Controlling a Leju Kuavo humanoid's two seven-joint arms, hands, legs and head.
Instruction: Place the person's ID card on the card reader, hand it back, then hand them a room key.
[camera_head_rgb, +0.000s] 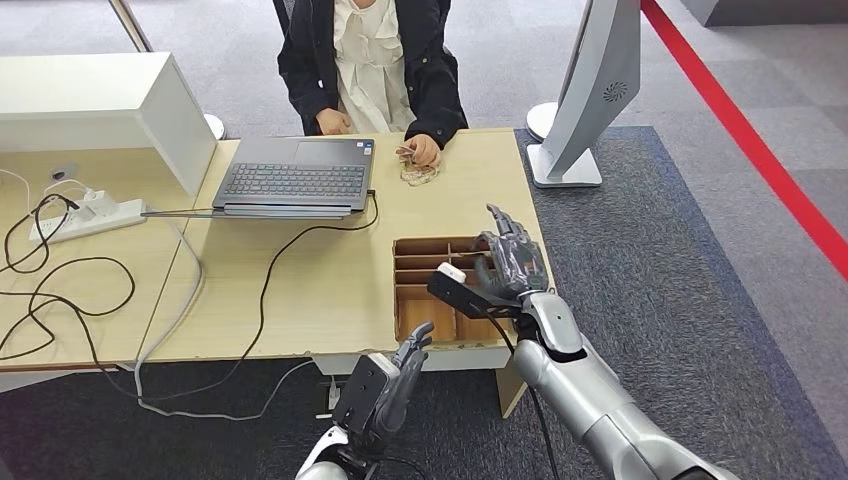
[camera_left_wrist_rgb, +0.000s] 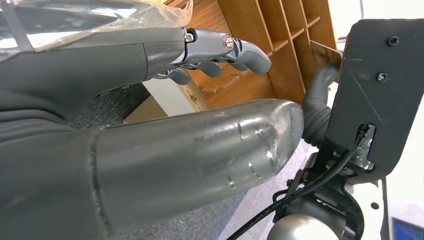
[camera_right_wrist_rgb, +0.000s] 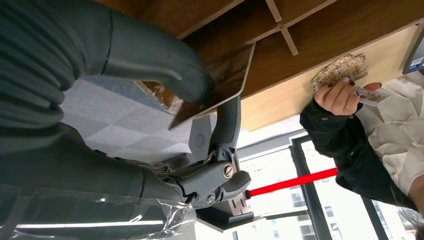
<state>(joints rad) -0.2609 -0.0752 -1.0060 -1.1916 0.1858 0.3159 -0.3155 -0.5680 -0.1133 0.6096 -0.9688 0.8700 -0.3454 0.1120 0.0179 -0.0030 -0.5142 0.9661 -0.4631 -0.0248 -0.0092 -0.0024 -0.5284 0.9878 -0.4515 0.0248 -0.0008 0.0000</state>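
Right robot hand pinches card | no readable writing

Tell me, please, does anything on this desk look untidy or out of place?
The black cables sprawl in loose loops over the left of the desk, and one trails off the front edge. The wooden divided tray sits square, and the laptop lies flat. Nothing looks spilled or damaged.

Desk: laptop at far edge, person seated behind it, their hand just right of laptop. Compartment tray at near right corner; right hand over its right side. Power strip far left. Left hand before near edge. Monitor stand on floor, right of desk.
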